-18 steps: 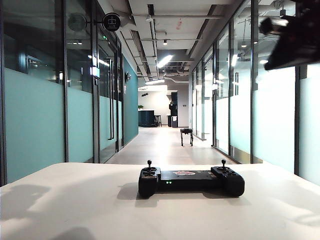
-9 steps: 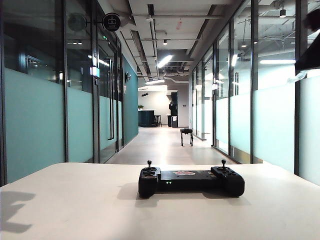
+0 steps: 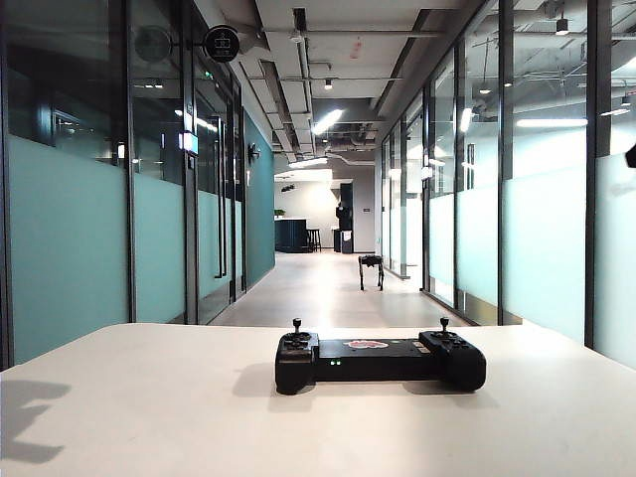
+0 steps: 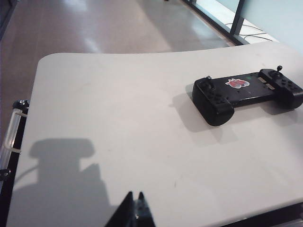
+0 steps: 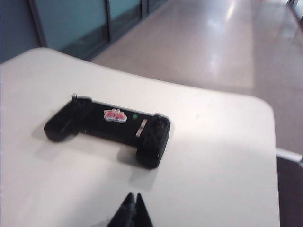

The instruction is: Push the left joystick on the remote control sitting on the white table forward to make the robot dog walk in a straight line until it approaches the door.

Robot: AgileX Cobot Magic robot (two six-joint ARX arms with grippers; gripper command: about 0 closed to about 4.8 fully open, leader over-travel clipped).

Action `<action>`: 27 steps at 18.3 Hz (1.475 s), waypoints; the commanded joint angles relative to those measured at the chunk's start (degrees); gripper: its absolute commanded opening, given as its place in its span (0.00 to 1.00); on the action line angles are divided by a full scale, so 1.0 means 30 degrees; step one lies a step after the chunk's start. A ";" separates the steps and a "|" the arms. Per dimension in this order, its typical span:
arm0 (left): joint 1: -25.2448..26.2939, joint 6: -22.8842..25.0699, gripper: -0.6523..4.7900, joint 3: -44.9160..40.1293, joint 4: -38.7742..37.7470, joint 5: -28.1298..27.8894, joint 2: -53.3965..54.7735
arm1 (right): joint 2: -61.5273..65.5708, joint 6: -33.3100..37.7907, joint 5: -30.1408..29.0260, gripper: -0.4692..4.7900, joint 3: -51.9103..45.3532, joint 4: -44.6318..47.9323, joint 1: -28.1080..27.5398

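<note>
The black remote control (image 3: 381, 360) lies on the white table (image 3: 149, 407), with its left joystick (image 3: 296, 326) standing upright and untouched. Far down the corridor stands the robot dog (image 3: 371, 268). In the left wrist view my left gripper (image 4: 135, 195) hangs shut and empty over bare table, well short of the remote control (image 4: 246, 92) and its left joystick (image 4: 208, 78). In the right wrist view my right gripper (image 5: 133, 196) is also shut and empty, apart from the remote control (image 5: 111, 130). The left joystick (image 5: 74, 96) sits at the controller's far end there.
The twin joystick (image 3: 444, 324) rises from the controller's right end. Glass partition walls (image 3: 70, 219) line both sides of the corridor floor (image 3: 318, 293). An arm's shadow (image 3: 30, 417) falls on the table's left part. A dark sliver of the right arm (image 3: 631, 154) shows at the right edge.
The right arm has pulled back out of the upper right of the exterior view, leaving a sliver. The shadows on the table's left have shrunk. Controller and robot dog have not moved.
</note>
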 commanded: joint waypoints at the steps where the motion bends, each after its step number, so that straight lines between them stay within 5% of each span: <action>1: 0.0007 -0.0036 0.11 0.0036 0.0160 0.0007 0.0036 | -0.2280 -0.0058 0.0393 0.08 -0.0874 0.0182 -0.0058; 15: 0.0007 -0.0036 0.11 0.0036 0.0160 0.0015 0.0029 | -0.7016 -0.0124 -0.1450 0.08 -0.2623 0.0481 -0.6426; 27: 0.0007 -0.0036 0.11 0.0036 0.0160 0.0007 0.0029 | -0.7016 0.0051 -0.1705 0.08 -0.3264 0.1384 -0.7708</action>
